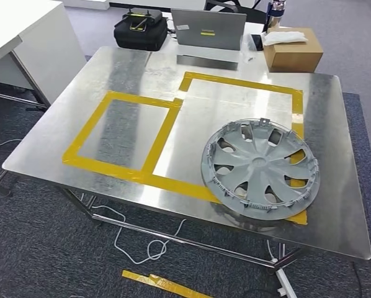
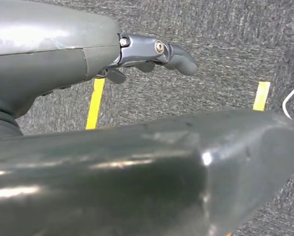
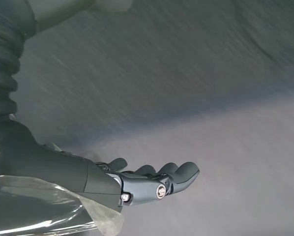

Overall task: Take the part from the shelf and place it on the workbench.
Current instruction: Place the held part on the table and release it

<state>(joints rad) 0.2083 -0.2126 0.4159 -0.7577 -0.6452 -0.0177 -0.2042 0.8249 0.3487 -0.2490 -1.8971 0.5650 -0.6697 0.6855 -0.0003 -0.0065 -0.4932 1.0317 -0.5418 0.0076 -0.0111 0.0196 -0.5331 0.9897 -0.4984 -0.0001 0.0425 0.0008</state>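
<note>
A grey wheel cover lies flat, inner side up, on the steel workbench, overlapping the near right corner of the larger yellow-taped rectangle. My left hand hangs over dark carpet with its fingers stretched out and nothing in them. My right hand is likewise extended and empty above a blurred grey floor. Neither hand touches the wheel cover.
A smaller yellow-taped square marks the bench's left half. At the far edge stand a black case, a grey laptop and a cardboard box. A white desk is at left. White cables and yellow tape lie on the carpet.
</note>
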